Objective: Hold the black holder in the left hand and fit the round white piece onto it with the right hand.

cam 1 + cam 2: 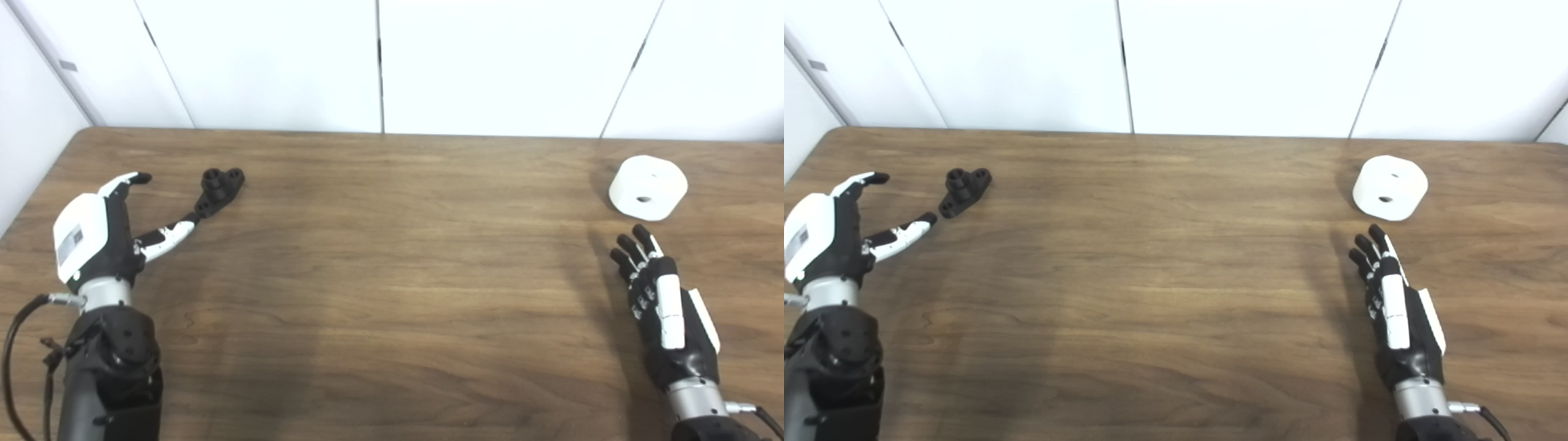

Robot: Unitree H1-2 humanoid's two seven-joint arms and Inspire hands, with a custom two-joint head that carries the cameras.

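Note:
The black holder (219, 190) lies flat on the wooden table (392, 275) at the far left; it also shows in the right eye view (963, 191). My left hand (107, 229) is open just left of it, thumb tip close to its near end, fingers spread apart. The round white piece (648, 187) with a centre hole sits at the far right, tilted toward me; it also shows in the right eye view (1390, 187). My right hand (664, 300) is open and empty, edge-on, fingers pointing at the white piece from just in front of it.
White wall panels (380, 61) stand behind the table's far edge. The table's left edge runs close by my left arm (107, 367).

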